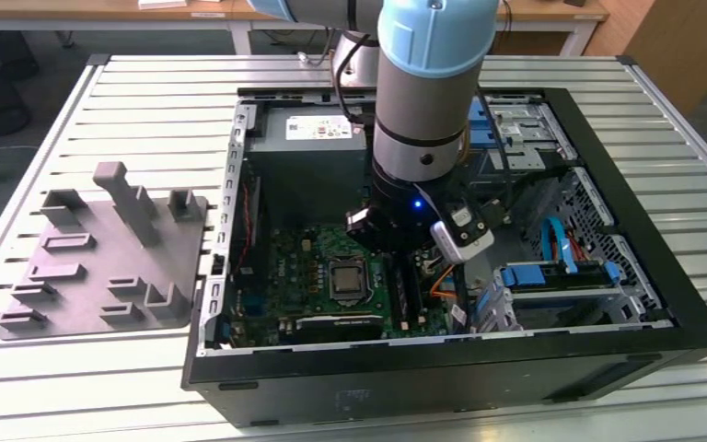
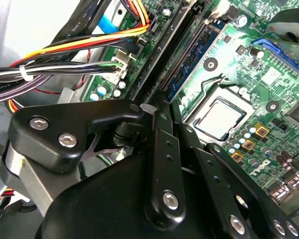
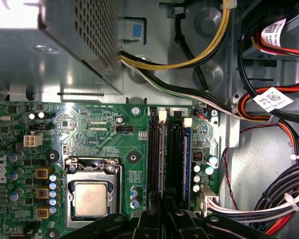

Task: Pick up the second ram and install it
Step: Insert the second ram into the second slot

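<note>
My gripper point(image 1: 400, 267) is low inside the open computer case, over the memory sockets of the green board point(image 1: 317, 276). In both wrist views its fingers point(image 2: 157, 119) stand close together, shut on the second ram point(image 2: 172, 54), a slim dark strip seen edge-on. The strip runs along a long black socket point(image 3: 154, 159), and the seating of its lower edge is hidden. The gripper point(image 3: 164, 217) grips the strip partway along. A bluish memory module point(image 3: 187, 159) stands in the neighbouring socket, close beside the held strip.
A processor socket point(image 3: 92, 194) lies beside the sockets. Bundled cables point(image 3: 284, 199) crowd the other side, near a white plug point(image 3: 207, 195). The metal power supply box point(image 3: 65, 45) lies beyond the board. A grey ribbed tray point(image 1: 108, 267) sits at the exterior view's left, outside the case.
</note>
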Robot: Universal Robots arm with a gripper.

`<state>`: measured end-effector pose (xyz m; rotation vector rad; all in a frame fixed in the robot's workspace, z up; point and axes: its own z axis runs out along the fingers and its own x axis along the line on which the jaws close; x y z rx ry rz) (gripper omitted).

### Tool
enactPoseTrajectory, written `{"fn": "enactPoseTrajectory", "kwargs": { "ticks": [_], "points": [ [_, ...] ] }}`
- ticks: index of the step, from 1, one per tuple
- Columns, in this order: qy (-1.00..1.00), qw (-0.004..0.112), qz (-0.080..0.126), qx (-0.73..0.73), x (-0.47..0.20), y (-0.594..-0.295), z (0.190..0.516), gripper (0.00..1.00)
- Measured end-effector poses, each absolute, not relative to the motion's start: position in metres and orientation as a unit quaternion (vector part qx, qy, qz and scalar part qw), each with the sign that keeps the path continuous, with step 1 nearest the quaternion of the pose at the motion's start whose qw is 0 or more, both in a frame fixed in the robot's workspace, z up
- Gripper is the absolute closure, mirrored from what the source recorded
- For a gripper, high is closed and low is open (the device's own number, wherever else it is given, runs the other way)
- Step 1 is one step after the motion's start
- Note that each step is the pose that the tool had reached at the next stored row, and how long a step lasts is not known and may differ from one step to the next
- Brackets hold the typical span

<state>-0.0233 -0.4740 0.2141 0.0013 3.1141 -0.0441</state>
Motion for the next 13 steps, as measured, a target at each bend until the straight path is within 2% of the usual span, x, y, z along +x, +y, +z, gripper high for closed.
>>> {"fn": "enactPoseTrajectory", "kwargs": {
  "ticks": [13],
  "points": [
    [1.000, 0.013, -0.014, 0.004, -0.0233, -0.4739, 0.2097, 0.86]
  ]
}}
